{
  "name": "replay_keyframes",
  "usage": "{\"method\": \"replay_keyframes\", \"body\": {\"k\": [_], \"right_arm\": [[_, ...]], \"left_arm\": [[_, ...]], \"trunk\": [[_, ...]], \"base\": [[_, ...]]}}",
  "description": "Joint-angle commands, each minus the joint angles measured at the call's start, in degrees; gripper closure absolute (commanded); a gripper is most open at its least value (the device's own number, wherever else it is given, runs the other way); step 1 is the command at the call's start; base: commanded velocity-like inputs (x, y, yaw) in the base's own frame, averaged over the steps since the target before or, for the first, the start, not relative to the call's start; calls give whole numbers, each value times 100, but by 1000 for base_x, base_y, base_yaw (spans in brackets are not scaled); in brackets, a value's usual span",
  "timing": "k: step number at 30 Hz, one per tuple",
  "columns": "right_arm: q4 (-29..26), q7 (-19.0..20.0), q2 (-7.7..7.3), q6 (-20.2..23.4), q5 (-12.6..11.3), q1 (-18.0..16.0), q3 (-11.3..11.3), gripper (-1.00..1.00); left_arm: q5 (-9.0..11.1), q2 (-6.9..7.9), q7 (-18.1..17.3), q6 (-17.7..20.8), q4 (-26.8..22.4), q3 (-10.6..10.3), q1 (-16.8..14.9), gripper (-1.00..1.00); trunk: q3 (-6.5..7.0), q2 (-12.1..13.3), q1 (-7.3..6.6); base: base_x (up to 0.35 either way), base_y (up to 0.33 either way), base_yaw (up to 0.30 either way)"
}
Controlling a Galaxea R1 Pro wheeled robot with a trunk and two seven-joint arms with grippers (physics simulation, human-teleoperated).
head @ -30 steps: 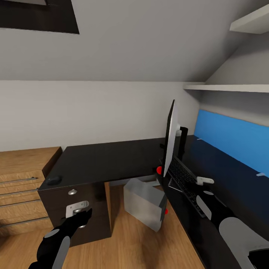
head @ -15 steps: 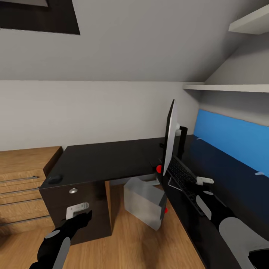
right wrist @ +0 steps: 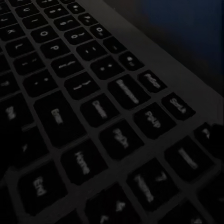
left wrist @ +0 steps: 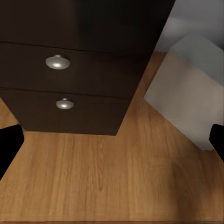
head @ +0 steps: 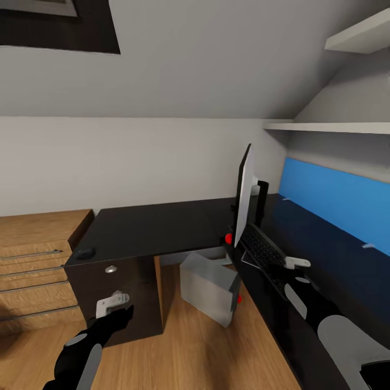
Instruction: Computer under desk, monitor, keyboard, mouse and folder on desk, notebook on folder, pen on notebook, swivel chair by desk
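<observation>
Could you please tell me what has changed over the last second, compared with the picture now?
Mostly the view itself shifted: the desk, mouse and computer all slid together, so the camera moved, not they. The right gripper stays over the keyboard beside the monitor; the left gripper keeps hovering before the drawers.

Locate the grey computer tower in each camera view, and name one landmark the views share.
Head view: computer low centre, on the floor at the desk's inner corner.
Left wrist view: its grey side beside the dark drawers.
Right wrist view: looks at keyboard keys.
Shared landmark: silver drawer knobs.
</observation>
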Motion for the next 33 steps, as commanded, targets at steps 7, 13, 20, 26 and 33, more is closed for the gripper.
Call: {"method": "replay_keyframes", "body": {"k": [7,13,20,26,33], "right_arm": [[281,-50,-9,30,-64,1,49,-100],[280,-50,-9,30,-63,1,49,-100],[283,-50,-14,30,-63,1,49,-100],[282,-50,-17,30,-63,1,49,-100],[281,-50,-17,30,-63,1,49,-100]], "left_arm": [[61,-3,41,23,-8,8,-4,-100],[61,-2,41,24,-8,8,-4,-100],[61,-3,41,24,-8,8,-4,-100],[61,-2,41,24,-8,8,-4,-100],[61,0,41,24,-8,8,-4,-100]], "trunk": [[-7,-3,-2],[-7,-3,-2],[-7,-3,-2],[-7,-3,-2],[-7,-3,-2]], "base": [[-35,0,0],[-85,0,0],[-253,0,0],[-42,0,0],[-69,0,0]]}}
